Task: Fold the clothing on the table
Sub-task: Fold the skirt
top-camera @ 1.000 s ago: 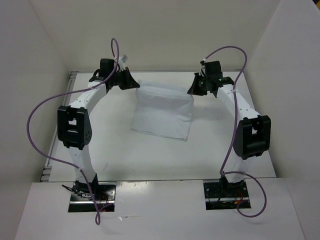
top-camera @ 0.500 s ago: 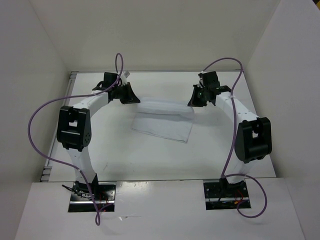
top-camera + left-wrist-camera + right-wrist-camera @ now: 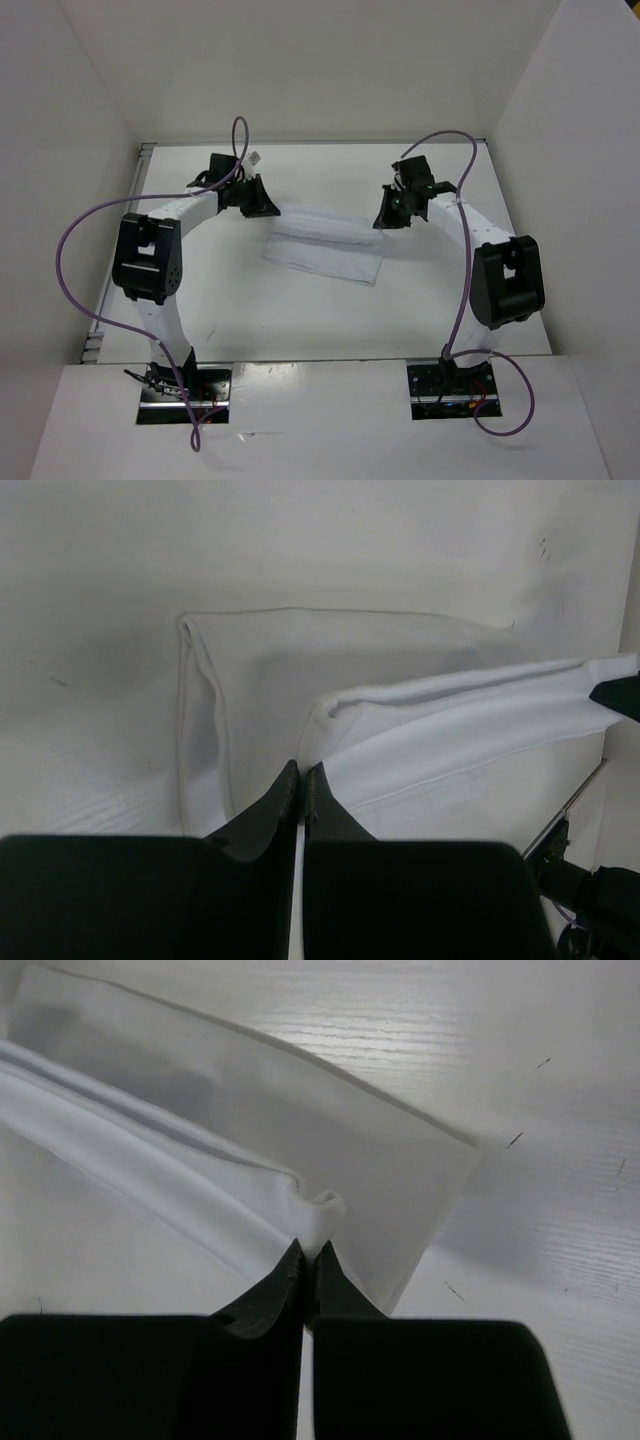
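The large, flat, matte white table [image 3: 320, 325] with its thin grey metal rim fills the middle of the overhead view, and the plain white, thin, soft fabric clothing [image 3: 325, 252] lies at the centre of it, slightly above the middle of the frame, between my two wrists. The clothing shows as a low band, wider than it is deep. Its long axis runs from left to right across the frame, with the right end dipping a little toward the bottom, and its short sides face my two arms. One layer rests flat on the table, and a second layer rises off it along the upper edge, where I hold it. My black two-finger left gripper [image 3: 262, 205] is at the upper left corner of the cloth, its jaws pinched together on the hem. From my left wrist camera the lifted edge stretches away to the right as a taut, raised ridge above the flat layer. My black two-finger right gripper [image 3: 388, 215] is at the upper right corner, clamped tight on a small bunched tuck of fabric at its tips. I judge the fold to be about halfway. The far edge is up and carried over the lower layer, but it is not yet laid down on the near edge. Setting it down square, letting go and any further folds are left to do.
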Robot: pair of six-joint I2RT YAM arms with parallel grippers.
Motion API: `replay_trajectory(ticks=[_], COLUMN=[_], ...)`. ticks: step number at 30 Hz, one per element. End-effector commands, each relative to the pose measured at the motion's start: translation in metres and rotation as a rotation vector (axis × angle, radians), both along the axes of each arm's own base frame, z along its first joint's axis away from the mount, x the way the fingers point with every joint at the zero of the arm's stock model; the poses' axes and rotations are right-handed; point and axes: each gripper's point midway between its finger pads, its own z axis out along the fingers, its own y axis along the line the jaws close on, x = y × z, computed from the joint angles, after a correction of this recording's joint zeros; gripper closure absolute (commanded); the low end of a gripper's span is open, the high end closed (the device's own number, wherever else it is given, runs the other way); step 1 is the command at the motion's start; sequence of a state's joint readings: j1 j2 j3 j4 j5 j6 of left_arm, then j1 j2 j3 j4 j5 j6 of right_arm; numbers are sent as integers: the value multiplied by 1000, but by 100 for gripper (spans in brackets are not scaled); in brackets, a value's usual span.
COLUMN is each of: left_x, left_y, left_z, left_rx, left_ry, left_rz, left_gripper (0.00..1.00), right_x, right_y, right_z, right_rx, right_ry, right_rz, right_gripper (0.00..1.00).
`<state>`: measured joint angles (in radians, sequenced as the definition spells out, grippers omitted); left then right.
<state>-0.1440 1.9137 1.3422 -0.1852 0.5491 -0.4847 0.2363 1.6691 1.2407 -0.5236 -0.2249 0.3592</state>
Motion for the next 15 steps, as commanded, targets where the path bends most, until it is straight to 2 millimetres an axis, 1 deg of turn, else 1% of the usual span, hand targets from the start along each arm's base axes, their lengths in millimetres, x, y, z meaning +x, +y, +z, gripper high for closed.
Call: replay_trajectory(ticks=[1,2,3,4,5,6,7,9,10,11,12,13,14,15], left_x=[5,7,3,2,-1,-4,-6,-14,-19,-24,-27,-36,-47,-54], left_y=[1,4,0,2,0,0,2,0,1,1,1,1,1,2], left_z=[4,-1,-6,-8,-10,-19,-21,-28,-37,-42,-43,-49,-45,-44], left_rx=[4,18,27,36,42,46,51,64,70,69,68,64,53,49], left_ry=[-24,-13,-3,9,24,45,63,98,126,147,167,201,220,230], left_rz=[26,48,42,48,53,53,67,70,70,76,81,71,75,82], left_gripper=[100,100,100,100,100,100,100,100,97,94,89,74,66,59], right_x=[-13,-15,-17,-22,-22,-29,-31,-38,-41,-44,-52,-56,-68,-72], right_y=[4,4,8,13,13,17,21,23,22,26,25,31,35,37], right_z=[-6,-12,-12,-19,-23,-30,-30,-43,-46,-49,-56,-55,-55,-51], right_rx=[-15,-21,-17,-25,-22,-29,-30,-39,-38,-38,-38,-29,-22,-21], right_ry=[24,48,51,77,90,127,127,173,186,198,241,245,280,285], right_rz=[8,8,13,27,18,24,36,36,28,31,28,46,55,56], right_gripper=[100,100,100,100,99,99,99,98,94,94,91,88,84,79])
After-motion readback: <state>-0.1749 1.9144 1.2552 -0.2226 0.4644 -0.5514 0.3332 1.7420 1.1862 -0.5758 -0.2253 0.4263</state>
